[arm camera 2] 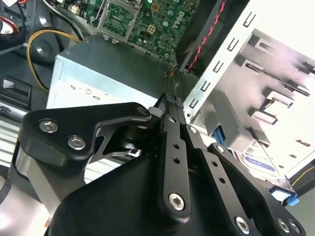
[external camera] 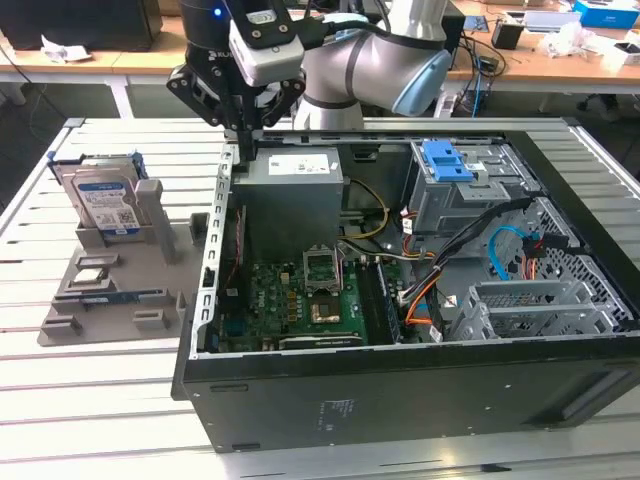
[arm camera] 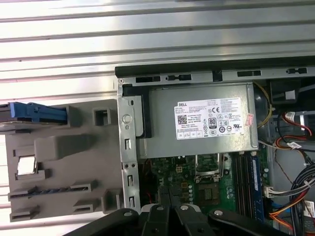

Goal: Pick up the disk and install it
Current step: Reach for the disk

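Observation:
The disk (external camera: 105,203) stands upright on edge in a grey holder (external camera: 120,290) at the exterior view's left, its white-and-blue label facing the camera and a blue carrier frame around it. My gripper (external camera: 245,140) hangs shut and empty above the computer case's side wall (external camera: 222,215), to the exterior view's right of the disk and apart from it. In the second wrist view the black fingers (arm camera 2: 170,128) lie pressed together, with the disk (arm camera 2: 256,158) beyond them. The first wrist view shows the disk's blue frame (arm camera: 34,112) edge-on and the fingers (arm camera: 170,212).
The open computer case (external camera: 400,385) holds a grey power supply box (external camera: 290,190), a green motherboard (external camera: 300,300), cables and a blue drive bay bracket (external camera: 447,160). A small silver chip (external camera: 86,276) and a memory stick (external camera: 105,297) lie on the holder. All rest on a slatted metal table (external camera: 90,400).

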